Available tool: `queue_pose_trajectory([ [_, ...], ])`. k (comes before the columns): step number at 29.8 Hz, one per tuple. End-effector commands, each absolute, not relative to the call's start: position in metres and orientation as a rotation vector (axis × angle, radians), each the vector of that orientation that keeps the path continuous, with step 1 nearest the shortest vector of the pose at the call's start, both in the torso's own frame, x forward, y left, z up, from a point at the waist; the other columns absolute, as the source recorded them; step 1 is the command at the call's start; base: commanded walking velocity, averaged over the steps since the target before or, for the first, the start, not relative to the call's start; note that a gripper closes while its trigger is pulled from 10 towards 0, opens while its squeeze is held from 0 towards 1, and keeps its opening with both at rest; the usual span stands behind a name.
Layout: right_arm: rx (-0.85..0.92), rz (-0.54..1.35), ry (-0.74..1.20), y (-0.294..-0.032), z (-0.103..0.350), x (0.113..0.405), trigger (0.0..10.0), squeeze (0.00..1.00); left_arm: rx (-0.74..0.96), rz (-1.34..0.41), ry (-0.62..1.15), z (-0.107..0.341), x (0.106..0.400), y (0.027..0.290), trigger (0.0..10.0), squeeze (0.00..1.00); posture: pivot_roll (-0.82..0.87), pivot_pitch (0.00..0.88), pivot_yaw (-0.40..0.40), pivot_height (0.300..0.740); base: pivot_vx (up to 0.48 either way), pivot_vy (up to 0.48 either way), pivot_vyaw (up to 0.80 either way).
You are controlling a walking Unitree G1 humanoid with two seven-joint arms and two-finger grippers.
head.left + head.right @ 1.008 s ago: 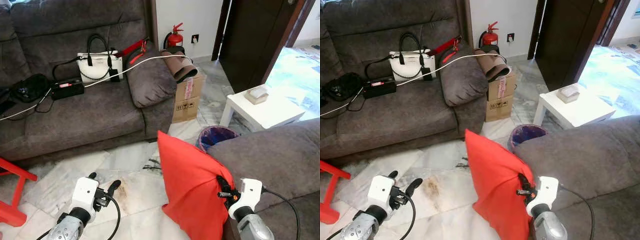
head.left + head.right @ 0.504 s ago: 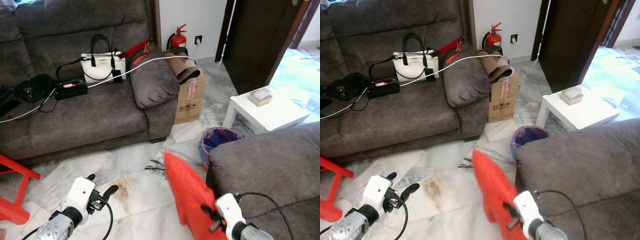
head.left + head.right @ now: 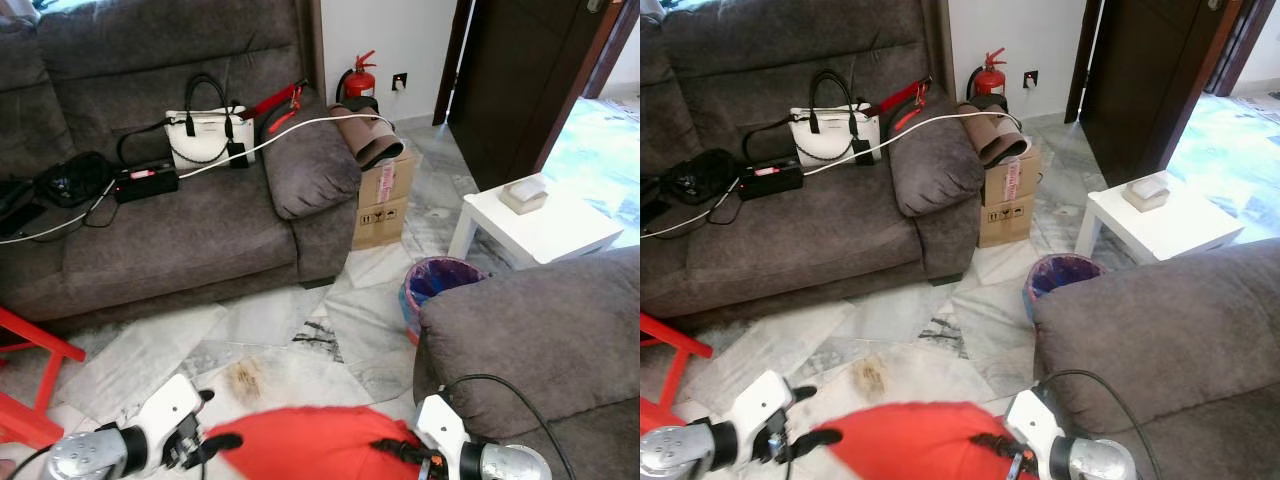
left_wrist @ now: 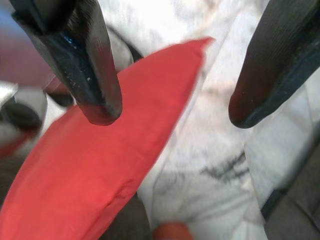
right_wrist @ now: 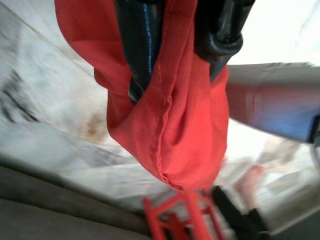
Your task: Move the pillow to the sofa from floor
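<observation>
red pillow [image 3: 300,440] pinched in right gripper [image 5: 175,75], left gripper [image 4: 170,115] spread beside it, sofa [image 3: 540,330] right

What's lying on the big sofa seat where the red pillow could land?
The pillow is pinched in the right gripper. On the sofa, a white handbag, a black box and a white cable sit toward the back; the front cushion looks free.

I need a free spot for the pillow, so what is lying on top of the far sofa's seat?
On the far sofa: a white handbag, a black power strip, a black pouch and a white cable. The seat beneath them is hidden.
</observation>
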State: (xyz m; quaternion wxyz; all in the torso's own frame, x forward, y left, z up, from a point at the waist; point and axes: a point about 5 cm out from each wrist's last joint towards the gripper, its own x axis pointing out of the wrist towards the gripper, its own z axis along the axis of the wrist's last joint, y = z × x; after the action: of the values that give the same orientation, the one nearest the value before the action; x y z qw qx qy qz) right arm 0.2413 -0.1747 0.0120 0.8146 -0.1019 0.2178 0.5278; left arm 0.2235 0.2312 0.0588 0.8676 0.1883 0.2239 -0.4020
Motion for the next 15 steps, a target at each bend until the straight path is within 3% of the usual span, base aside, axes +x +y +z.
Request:
queue_pose_trajectory([
  [1, -0.208, 1.185, 0.346, -0.164, 0.032, 0.250, 10.0, 0.00, 0.387, -0.884, 0.501, 0.060, 0.221, 0.233, 10.0, 1.00, 0.04, 0.065, 0.118, 0.740, 0.000, 0.000, 0.00],
  [15, -0.189, 1.357, 0.344, -0.153, 0.053, 0.236, 10.0, 0.00, 0.397, -1.135, 0.684, 0.050, 0.204, 0.228, 10.0, 1.00, 0.04, 0.065, 0.113, 0.740, 0.000, 0.000, 0.00],
])
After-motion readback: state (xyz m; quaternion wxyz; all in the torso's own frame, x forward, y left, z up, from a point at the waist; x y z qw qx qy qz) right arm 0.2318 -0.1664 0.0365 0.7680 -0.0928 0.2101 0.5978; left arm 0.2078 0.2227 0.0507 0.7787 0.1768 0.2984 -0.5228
